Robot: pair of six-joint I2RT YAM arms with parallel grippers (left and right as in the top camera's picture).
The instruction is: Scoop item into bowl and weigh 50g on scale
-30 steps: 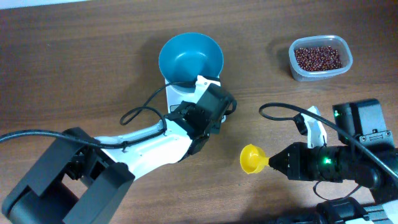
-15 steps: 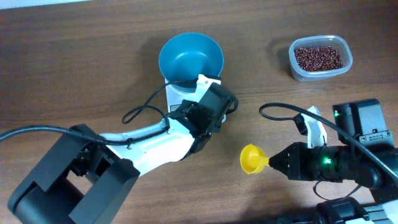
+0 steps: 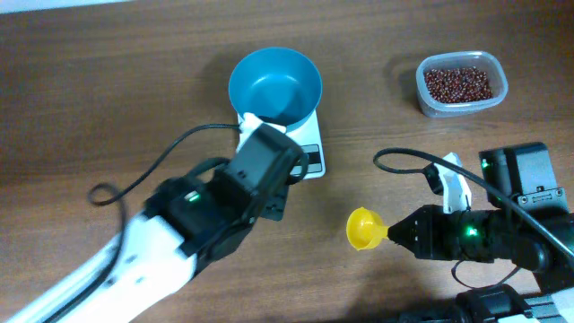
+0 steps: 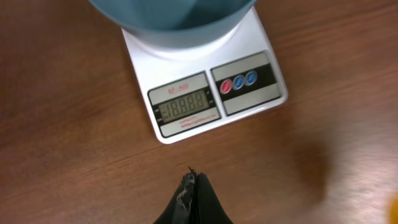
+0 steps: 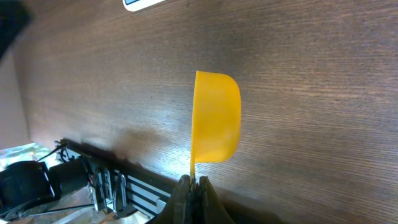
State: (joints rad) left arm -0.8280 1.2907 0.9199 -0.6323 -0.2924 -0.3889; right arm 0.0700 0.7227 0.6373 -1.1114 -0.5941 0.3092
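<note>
The blue bowl (image 3: pixel 274 85) sits empty on the white scale (image 3: pixel 309 144); in the left wrist view the scale (image 4: pixel 205 93) has its display lit and the bowl (image 4: pixel 174 18) is at the top edge. My left gripper (image 4: pixel 194 186) is shut and empty, just in front of the scale. My right gripper (image 5: pixel 191 184) is shut on the handle of a yellow scoop (image 5: pixel 216 115), which is empty and held above the table (image 3: pixel 363 228). The red-brown beans (image 3: pixel 458 82) lie in a clear tub at the back right.
The clear tub (image 3: pixel 463 106) stands right of the scale. A black cable (image 3: pixel 193 144) loops from the left arm over the table left of the scale. The right arm's base (image 3: pixel 525 179) is at the right edge.
My left arm has drawn back toward the front left and up, but still hides part of the scale in the overhead view. The right arm and scoop have not moved.
</note>
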